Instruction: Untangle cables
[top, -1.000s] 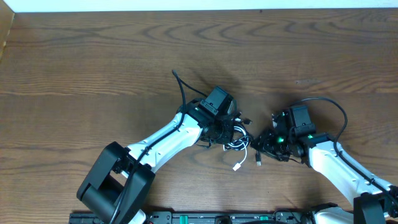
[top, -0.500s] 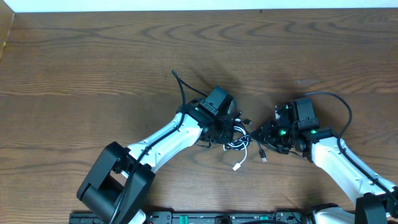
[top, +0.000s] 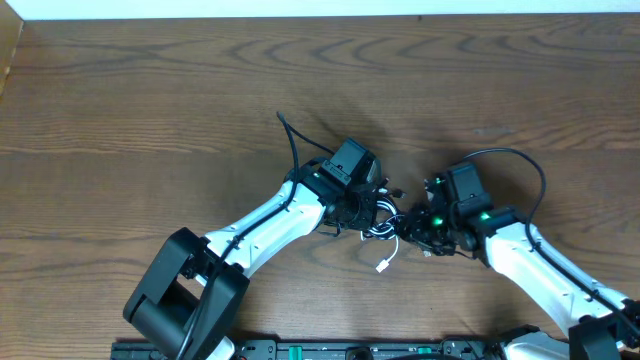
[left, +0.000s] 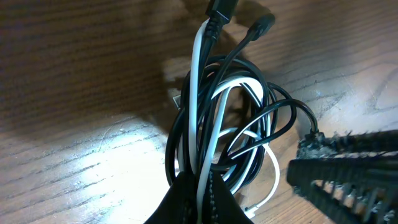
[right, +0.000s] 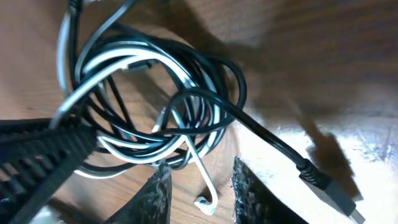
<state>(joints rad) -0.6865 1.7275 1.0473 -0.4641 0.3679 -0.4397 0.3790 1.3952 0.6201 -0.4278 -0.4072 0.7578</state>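
Little is done yet: the cables (top: 381, 228), black and white, sit in one tight knot on the surface (top: 150, 100), with a white and a black plug end (top: 382, 267) trailing free. The left pincer (left: 198, 198), pressed together, pinches several strands. Across the knot from it, the right pincer (right: 202, 190) stands spread, a white plug end hanging ungripped between its tips.

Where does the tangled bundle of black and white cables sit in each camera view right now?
Overhead: cables bunched just right of and below centre.
Left wrist: cables fill the middle, rising from the left pincer shut on them at the bottom edge.
Right wrist: cables fill the upper left, above the open right pincer.
Shared landmark: the white tail trailing out of the bundle.
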